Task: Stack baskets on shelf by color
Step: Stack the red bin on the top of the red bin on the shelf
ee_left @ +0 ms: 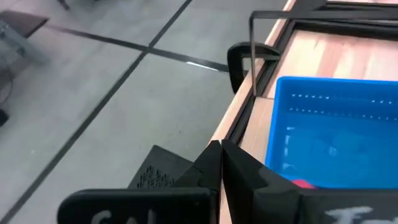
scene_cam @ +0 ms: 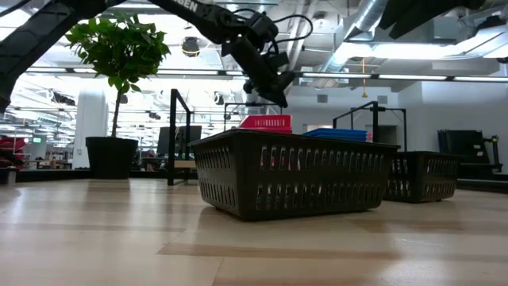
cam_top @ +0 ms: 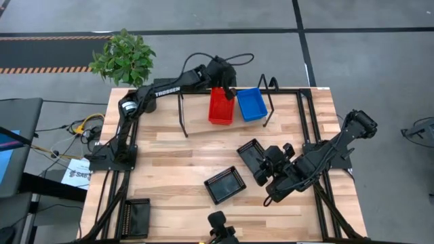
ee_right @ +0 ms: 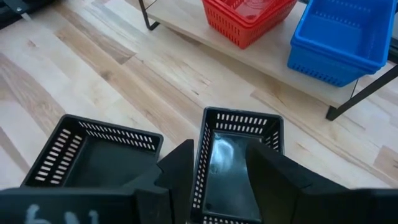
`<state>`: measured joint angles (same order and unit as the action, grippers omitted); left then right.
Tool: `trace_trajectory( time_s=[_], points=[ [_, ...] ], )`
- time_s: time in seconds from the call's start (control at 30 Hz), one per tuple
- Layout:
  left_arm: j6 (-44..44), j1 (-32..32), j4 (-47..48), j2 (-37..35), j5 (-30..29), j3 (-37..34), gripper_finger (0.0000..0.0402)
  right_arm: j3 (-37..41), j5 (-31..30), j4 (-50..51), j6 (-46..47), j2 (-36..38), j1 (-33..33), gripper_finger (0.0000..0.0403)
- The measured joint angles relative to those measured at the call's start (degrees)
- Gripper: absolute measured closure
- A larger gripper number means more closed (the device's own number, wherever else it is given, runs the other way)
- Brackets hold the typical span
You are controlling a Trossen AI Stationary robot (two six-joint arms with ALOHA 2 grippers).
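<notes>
Left gripper (cam_top: 229,91) hangs over the red basket (cam_top: 220,108) on the shelf (cam_top: 193,108), fingers together. Right gripper (ee_right: 219,163), fingers apart, hovers well above a black basket (ee_right: 236,163) on the table (cam_top: 169,163).

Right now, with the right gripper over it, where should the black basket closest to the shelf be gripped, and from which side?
Probably one long side wall, taken from straight above. The black basket sits upright with its open top facing up, so a thin wall should fit between the open fingers of the right gripper, one finger inside and one outside.
</notes>
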<state>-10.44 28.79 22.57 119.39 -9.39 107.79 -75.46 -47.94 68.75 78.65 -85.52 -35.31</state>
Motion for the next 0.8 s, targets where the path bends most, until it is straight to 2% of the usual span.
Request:
trace_trajectory(
  time_s=[0.37, 0.6, 0.73, 0.8],
  points=[
    [3.52, -1.16, -1.45, -0.63, -6.47, -7.04, 0.0402, 0.0, 0.08, 0.39, -0.07, 0.0, 0.02, 0.0237],
    [3.02, -0.89, -3.93, -0.65, -6.95, -8.43, 0.0401, 0.0, 0.07, 0.49, -0.07, 0.0, 0.02, 0.024],
    [0.83, -1.41, 2.81, -3.66, -5.26, -5.49, 0.0401, 0.0, 0.08, 0.61, 0.32, 0.0, 0.02, 0.0241],
    [-0.28, -2.3, 9.45, -7.03, -3.6, -3.51, 0.0401, 0.02, 0.08, 0.57, 0.46, 0.01, -0.25, 0.0241]
  ],
)
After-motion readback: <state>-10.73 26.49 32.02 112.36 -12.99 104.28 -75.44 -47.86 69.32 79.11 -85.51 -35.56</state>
